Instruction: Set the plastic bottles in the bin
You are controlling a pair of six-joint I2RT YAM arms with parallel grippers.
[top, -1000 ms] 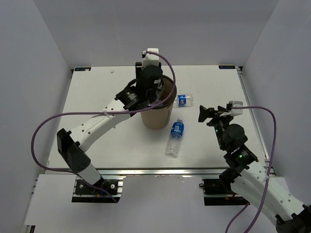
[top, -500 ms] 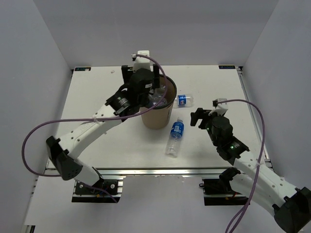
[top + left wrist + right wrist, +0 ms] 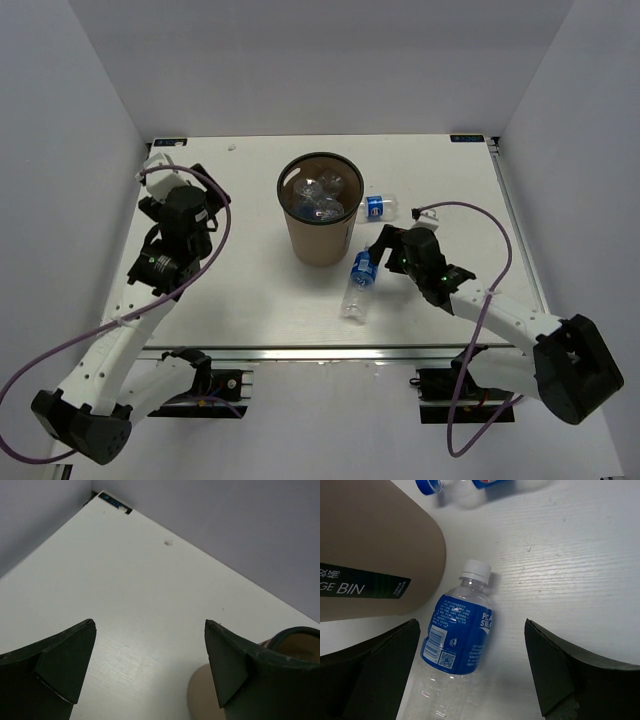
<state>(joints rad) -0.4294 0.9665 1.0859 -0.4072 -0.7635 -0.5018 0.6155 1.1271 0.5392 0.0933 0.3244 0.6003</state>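
The brown bin (image 3: 320,232) stands mid-table with clear plastic bottles (image 3: 320,196) inside it. One blue-labelled bottle (image 3: 359,283) lies on the table just right of the bin's base, white cap toward the far side. Another bottle (image 3: 380,207) lies behind it by the bin's right side. My right gripper (image 3: 382,248) hovers open over the lying bottle (image 3: 457,640), whose label shows between the fingers, nearer the left one. My left gripper (image 3: 186,188) is open and empty at the far left of the table. In its wrist view the bin (image 3: 301,647) peeks out behind the right finger.
White walls close in the table (image 3: 230,290) on the left, back and right. The second bottle (image 3: 470,487) lies at the top edge of the right wrist view, beyond the bin wall (image 3: 370,555). A metal rail (image 3: 320,352) runs along the near edge.
My left arm has pulled back from above the bin to the far left, and its gripper has opened. My right arm has moved left and down over the lying bottle.
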